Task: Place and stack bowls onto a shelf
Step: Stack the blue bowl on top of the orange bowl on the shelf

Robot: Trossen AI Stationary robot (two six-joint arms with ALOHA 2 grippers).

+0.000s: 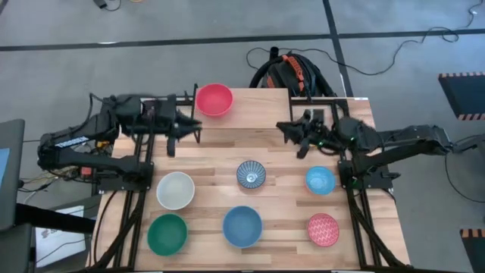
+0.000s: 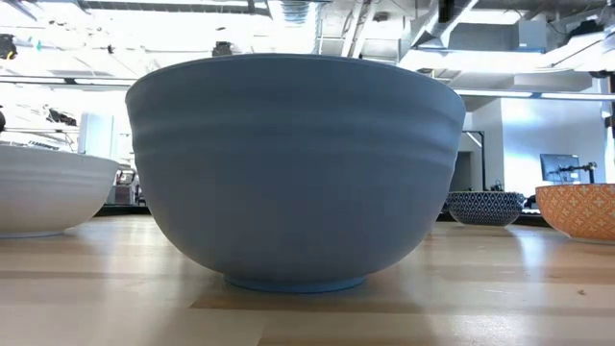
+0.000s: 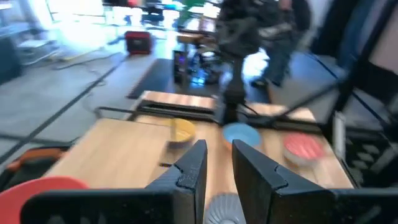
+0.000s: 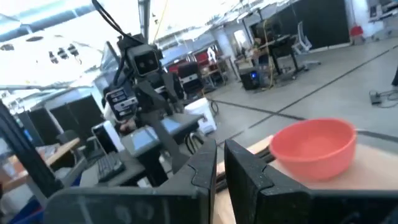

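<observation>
open-plan lab – exposed ceiling ducts [image 2: 317,14], monitors [image 2: 559,165], floor cables [image 1: 394,61]

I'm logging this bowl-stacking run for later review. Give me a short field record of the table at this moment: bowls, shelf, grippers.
red bowl: far edge of the table, apart from the others
patterned blue-white bowl: table middle
light blue bowl: right of it
white bowl: left side
green bowl: near left corner
blue bowl: near edge, middle
patterned pink-red bowl: near right
yellow bowl: seen only in the left wrist view
stacking: none in view
left gripper: empty, near the red bowl
right gripper: empty, fingers close together
</observation>
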